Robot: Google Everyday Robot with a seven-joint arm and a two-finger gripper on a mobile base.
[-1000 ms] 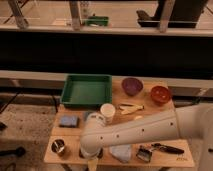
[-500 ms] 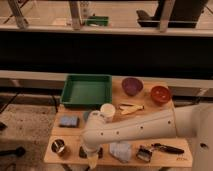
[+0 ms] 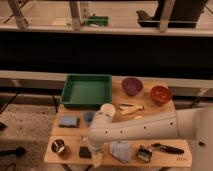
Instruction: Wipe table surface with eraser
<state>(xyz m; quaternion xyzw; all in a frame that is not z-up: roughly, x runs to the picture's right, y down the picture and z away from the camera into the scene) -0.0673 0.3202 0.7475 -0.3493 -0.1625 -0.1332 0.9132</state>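
The eraser is a small black block lying on the wooden table near its front edge, left of centre. My white arm reaches in from the right across the table's front half. The gripper points down at the front edge, just right of the eraser and very close to it. I cannot tell whether it touches the eraser.
A green tray stands at the back left, with a purple bowl and a red bowl at the back right. A blue sponge, a metal cup, a white cloth and a black-handled tool also lie on the table.
The gripper has dropped slightly toward the table's front edge beside the eraser. Nothing else on the table has moved.
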